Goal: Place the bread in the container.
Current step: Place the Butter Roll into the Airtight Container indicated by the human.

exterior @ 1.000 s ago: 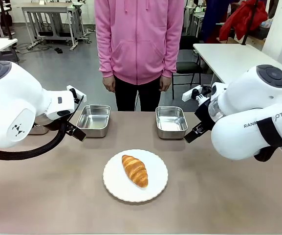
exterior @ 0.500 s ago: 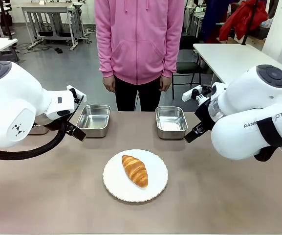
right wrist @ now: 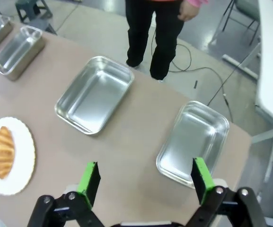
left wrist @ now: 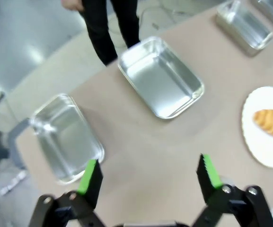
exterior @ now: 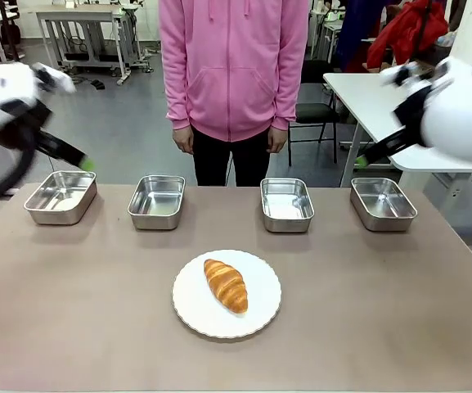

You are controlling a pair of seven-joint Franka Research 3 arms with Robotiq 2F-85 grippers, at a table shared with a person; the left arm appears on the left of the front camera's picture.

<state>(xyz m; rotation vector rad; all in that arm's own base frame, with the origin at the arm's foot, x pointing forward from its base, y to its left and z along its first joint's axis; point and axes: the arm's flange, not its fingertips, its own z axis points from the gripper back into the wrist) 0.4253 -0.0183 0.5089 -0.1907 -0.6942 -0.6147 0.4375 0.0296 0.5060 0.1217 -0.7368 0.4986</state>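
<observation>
One bread (exterior: pixel 226 285), lengthwise far-left to near-right

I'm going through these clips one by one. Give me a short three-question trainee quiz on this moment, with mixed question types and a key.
1. Multiple choice: how many steel pans are set out in a row? A) two B) three C) four
2. True or false: the croissant already lies in one of the pans.
3. Fill in the blank: the left gripper and the right gripper both have their jaws ____.

Key
1. C
2. False. It lies on the white plate, and every pan is empty.
3. open
</observation>
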